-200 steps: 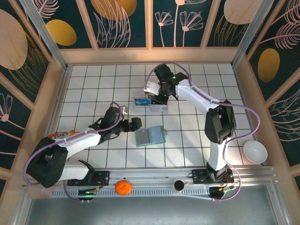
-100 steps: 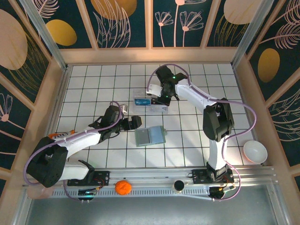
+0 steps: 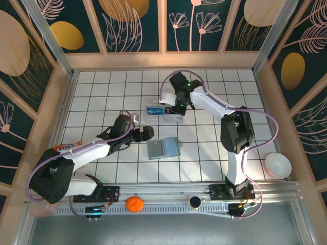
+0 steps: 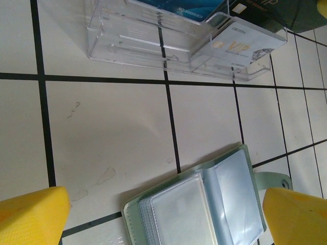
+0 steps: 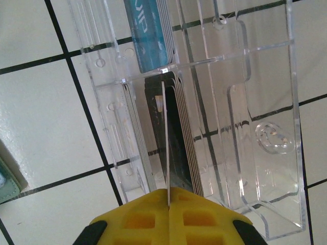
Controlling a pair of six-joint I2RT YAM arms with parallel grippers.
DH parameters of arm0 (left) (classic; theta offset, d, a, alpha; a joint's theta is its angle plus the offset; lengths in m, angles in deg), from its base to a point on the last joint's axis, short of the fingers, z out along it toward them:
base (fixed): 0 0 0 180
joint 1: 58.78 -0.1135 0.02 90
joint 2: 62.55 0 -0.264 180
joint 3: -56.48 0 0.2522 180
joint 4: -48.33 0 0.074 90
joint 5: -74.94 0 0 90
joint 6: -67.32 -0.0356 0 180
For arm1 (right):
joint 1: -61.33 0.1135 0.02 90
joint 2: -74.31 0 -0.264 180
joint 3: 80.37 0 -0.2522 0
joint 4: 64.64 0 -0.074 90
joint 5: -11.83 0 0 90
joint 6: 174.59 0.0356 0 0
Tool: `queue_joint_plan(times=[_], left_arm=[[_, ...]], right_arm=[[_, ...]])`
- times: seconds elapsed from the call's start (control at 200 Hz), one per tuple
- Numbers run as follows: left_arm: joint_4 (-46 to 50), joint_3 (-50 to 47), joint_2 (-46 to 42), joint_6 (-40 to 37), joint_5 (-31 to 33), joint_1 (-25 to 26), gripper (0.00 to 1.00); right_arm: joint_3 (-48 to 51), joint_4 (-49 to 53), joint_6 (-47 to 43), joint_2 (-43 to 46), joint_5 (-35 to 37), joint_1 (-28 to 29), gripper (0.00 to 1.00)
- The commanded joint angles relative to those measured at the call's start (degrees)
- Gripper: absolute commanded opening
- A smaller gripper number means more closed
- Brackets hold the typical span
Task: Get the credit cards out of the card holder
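**While the right claw pinches a card, the card holder lies open**

Where the white tiled tabletop (image 3: 102, 92) carries a clear plastic box (image 3: 164, 112), the card holder (image 3: 163, 148) lies just on the near side of that box. It is apart from the box and spread open, with its pale inner sleeves facing up. The left claw (image 3: 146, 133) sits nearer than the box and off its left end. Its yellow fingers (image 4: 30, 217) are spread wide with nothing between them. From that wrist's camera the holder shows low down, on the near side of the box. The right claw (image 3: 173, 106) is over the box, its fingers pressed together on what looks like a thin white card (image 5: 164, 138), seen edge-on. This card stands over a dark stack (image 5: 154, 122) in the box's middle slot. A blue card (image 5: 145, 35) lies in the box's next slot beyond.
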State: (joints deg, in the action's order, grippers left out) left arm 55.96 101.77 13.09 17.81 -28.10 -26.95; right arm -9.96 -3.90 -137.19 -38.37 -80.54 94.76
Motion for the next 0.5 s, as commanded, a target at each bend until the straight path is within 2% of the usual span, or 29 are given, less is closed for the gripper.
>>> queue_joint_plan(times=[0.0, 0.495], left_arm=[[0.9, 1.1, 0.6, -0.4, 0.2, -0.4, 0.96], [0.0, -0.5, -0.7, -0.2, 0.2, -0.4, 0.96]], right_arm=[[0.1, 1.1, -2.0, -1.1, 1.0, 0.7, 0.05], [-1.3, 1.3, -0.8, -0.8, 0.4, 2.1, 0.0]])
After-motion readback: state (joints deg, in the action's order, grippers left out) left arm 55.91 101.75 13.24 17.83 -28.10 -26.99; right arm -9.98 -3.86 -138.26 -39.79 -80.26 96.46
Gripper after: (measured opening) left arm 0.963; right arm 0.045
